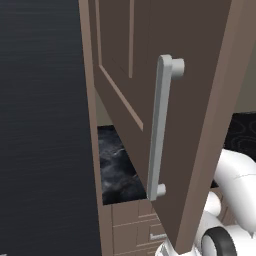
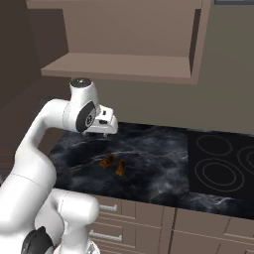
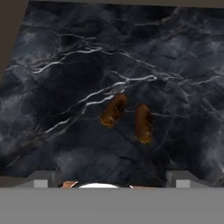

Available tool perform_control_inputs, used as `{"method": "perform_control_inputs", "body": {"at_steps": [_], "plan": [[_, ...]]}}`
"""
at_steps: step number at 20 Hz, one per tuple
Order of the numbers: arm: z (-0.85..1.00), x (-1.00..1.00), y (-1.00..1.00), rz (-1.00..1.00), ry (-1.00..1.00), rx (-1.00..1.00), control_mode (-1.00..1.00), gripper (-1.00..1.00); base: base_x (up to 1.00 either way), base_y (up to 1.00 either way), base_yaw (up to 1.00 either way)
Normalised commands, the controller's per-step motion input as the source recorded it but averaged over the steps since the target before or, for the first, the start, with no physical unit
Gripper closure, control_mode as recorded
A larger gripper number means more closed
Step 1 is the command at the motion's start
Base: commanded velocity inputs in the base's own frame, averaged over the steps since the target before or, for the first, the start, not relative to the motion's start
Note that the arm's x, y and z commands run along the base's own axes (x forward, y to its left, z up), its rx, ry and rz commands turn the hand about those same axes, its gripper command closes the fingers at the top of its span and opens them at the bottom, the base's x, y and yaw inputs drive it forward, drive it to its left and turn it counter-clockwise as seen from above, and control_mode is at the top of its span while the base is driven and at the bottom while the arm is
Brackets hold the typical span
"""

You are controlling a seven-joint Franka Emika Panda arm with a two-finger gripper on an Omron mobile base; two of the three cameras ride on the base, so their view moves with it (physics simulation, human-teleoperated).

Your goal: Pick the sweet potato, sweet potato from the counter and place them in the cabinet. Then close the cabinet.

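Orange-brown sweet potatoes side by side on the counter (image 3: pixel 52 52) — nothing grabbed yet.
Claw (image 2: pixel 101 130) hangs open above; I'd drop straight over the left sweet potato (image 3: pixel 113 110) — mind its neighbour (image 3: pixel 143 123).

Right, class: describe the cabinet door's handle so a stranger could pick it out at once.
Start at the tall brown cabinet with its door swung open. On that door runs a long, light-grey vertical bar handle. The drawers below the counter carry only short horizontal silver handles.

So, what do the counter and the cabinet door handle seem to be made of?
The counter looks like polished black marble: thin white veins, soft sheen. The cabinet door appears matte taupe-brown wood, though no grain is visible. Its bar handle looks like smooth light-grey metal or plastic; which one is unclear.
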Motion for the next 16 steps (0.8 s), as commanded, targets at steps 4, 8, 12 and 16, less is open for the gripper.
{"method": "perform_control_inputs", "body": {"at_steps": [4,8,12,16], "plan": [[-0.57,0.09,-0.45,0.00,0.07,0.00,-1.00,-1.00,0.00,0.00,0.00],[-0.59,0.23,-0.44,0.00,0.06,0.00,-1.00,-1.00,0.00,0.00,0.00],[-0.54,0.30,-0.34,0.00,0.04,0.00,-1.00,-1.00,0.00,0.00,0.00],[-0.49,0.46,-0.21,0.00,0.06,0.00,-1.00,-1.00,0.00,0.00,0.00]]}}
